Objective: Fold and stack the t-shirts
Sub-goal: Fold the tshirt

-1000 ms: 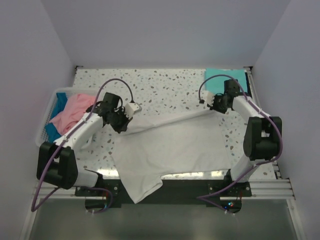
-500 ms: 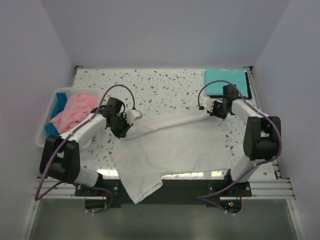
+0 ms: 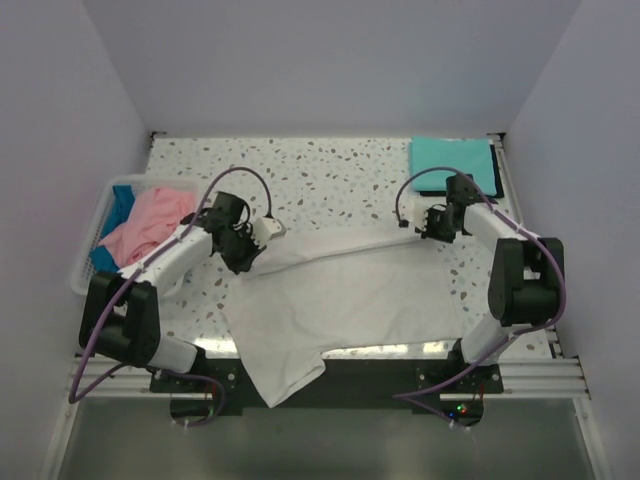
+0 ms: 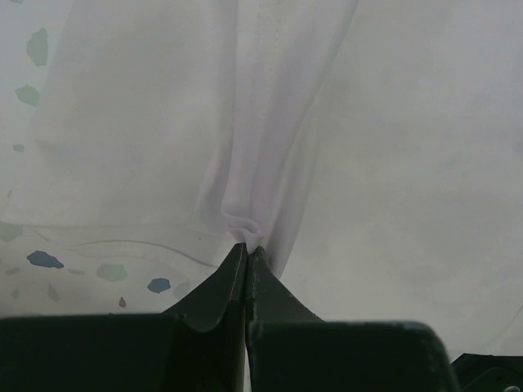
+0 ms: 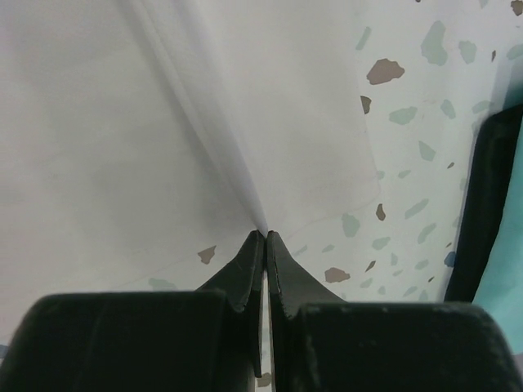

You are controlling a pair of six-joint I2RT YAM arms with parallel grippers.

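The white t-shirt (image 3: 345,290) is spread on the table (image 3: 330,180) and is held by both arms along its far edge. The left gripper (image 3: 252,254) is closed tight on a bunched pinch of that edge, as shown in the left wrist view, where the jaws meet on a knot of white cloth (image 4: 245,224). The right gripper (image 3: 414,223) is likewise closed on a thin fold of the same shirt (image 5: 245,188).

The held edge is drawn into a ridge between the two grippers, running roughly from 9 o'clock to 3 o'clock, with the left end a little nearer the arm bases. From both grippers the body of the shirt lies toward 6 o'clock, and its near-left corner is draped over the table's near edge. Which hem or shoulder line is gripped cannot be told with certainty, since the cloth is plain and creased.

A folded teal t-shirt (image 3: 450,160) is laid at 1 o'clock from the right gripper, close by. The pink t-shirt (image 3: 150,225) and blue t-shirt (image 3: 120,205) are heaped in the basket (image 3: 88,240), at 9 o'clock from the left gripper.

It is judged that the coming move depends on the edge being carried evenly by both arms, neither being clearly nearer the shirt's middle.
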